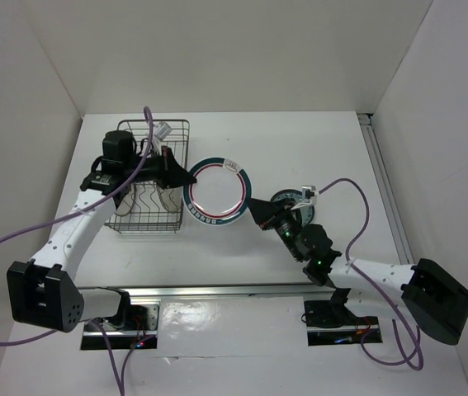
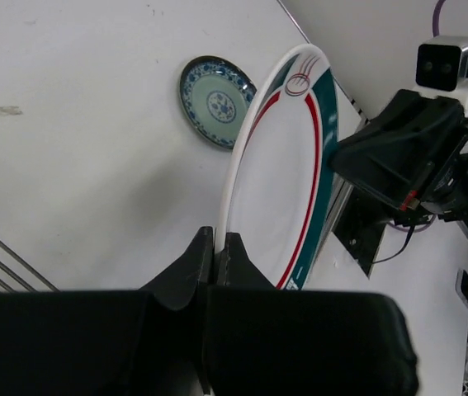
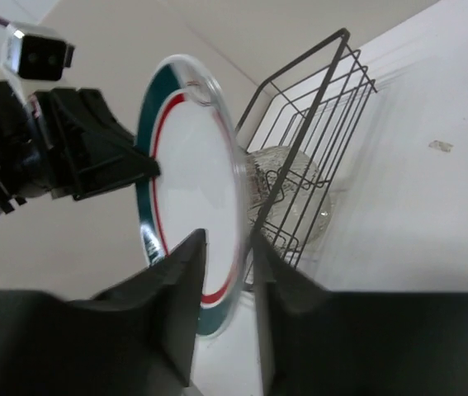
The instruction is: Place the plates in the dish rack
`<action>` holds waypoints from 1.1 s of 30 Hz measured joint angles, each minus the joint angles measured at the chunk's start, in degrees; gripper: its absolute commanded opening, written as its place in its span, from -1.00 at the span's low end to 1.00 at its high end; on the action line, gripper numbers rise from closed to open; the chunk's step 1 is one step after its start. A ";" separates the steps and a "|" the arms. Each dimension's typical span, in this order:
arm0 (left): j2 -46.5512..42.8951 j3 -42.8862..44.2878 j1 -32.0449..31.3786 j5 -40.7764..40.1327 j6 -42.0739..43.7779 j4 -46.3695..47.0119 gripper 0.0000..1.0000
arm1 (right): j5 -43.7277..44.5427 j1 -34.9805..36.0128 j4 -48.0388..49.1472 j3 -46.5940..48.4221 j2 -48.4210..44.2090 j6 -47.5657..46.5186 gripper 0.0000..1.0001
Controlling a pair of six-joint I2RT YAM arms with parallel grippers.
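The white plate with red and teal rings (image 1: 217, 191) is held roughly flat above the table, just right of the dish rack (image 1: 176, 124). My left gripper (image 1: 186, 177) is shut on its left rim, and the pinch shows clearly in the left wrist view (image 2: 219, 235) on the plate (image 2: 283, 190). My right gripper (image 1: 256, 210) sits at the opposite rim. Its fingers stand slightly apart around the plate's edge (image 3: 192, 173), with a gap on each side (image 3: 225, 239). The small blue-green plate (image 2: 215, 101) lies flat on the table under my right arm (image 1: 293, 202).
The wire rack (image 3: 316, 99) holds a pale round dish (image 3: 287, 177) upright inside it. White walls close the table in at the back and both sides. A metal rail (image 1: 382, 181) runs along the right edge. Purple cables trail from both arms.
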 measured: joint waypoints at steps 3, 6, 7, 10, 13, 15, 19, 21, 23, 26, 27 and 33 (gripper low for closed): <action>-0.24 0.20 -0.37 -4.20 0.15 -0.96 -1.00 | -0.98 -0.07 -0.59 1.25 0.11 0.17 1.00; -2.62 0.20 -0.33 -15.98 0.33 -3.72 -1.00 | -1.81 -0.07 -3.63 5.60 0.70 -0.85 1.00; -4.50 0.17 -0.33 -21.14 0.42 -4.76 -1.00 | -2.10 -0.07 -4.66 6.93 0.87 -1.18 1.00; -12.31 0.15 -0.26 -36.06 0.81 -6.86 -1.00 | -2.91 -0.11 -6.86 9.25 1.75 -2.10 1.00; -21.40 0.13 -0.11 -47.91 2.32 -6.80 -1.00 | -3.85 -0.72 -8.90 9.33 2.73 -2.40 1.00; -25.77 -0.33 -0.09 -52.92 3.48 -5.73 -1.00 | -4.87 -1.68 -10.45 9.31 3.26 -2.36 1.00; -29.86 -1.68 -0.11 -64.17 6.25 -3.48 -1.00 | -7.65 -4.68 -13.84 9.46 3.32 -2.49 1.00; -29.42 -3.13 -0.09 -69.92 7.82 -2.54 -1.00 | -9.14 -6.03 -16.68 10.54 3.32 -2.80 1.00; -28.33 -5.09 -0.09 -76.19 9.79 -1.64 -1.00 | -10.69 -7.15 -18.91 12.20 3.32 -3.41 1.00; -26.40 -9.16 -0.04 -82.36 13.18 1.27 -1.00 | -13.27 -8.55 -20.20 13.99 2.82 -4.02 1.00; -26.14 -10.25 -0.04 -83.54 13.97 1.66 -1.00 | -14.03 -8.92 -20.44 14.21 2.49 -4.15 1.00; -24.44 -12.17 -0.04 -87.30 17.09 5.75 -1.00 | -18.14 -12.13 -21.79 14.12 -0.22 -4.24 1.00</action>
